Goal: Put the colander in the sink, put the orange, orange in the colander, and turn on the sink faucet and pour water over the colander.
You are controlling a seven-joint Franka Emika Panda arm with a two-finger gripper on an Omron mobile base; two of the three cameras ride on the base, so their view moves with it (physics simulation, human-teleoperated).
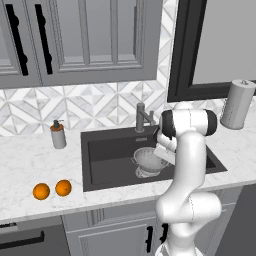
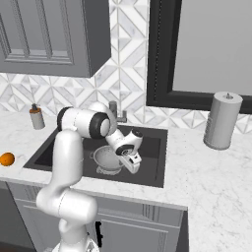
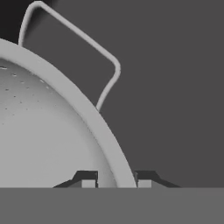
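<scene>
The silvery perforated colander stands upright on the floor of the dark sink. My gripper reaches down at its right rim. The jaws straddle the colander's rim, slightly open, with a small gap on the inner side. A wire side handle shows just beyond the rim. Two oranges lie on the counter left of the sink; one orange shows at the left edge. The grey faucet stands behind the basin, with no water running.
A soap dispenser stands at the sink's back left. A paper towel roll stands on the counter to the right. Wall cabinets hang above, and a dark-framed window sits behind the sink.
</scene>
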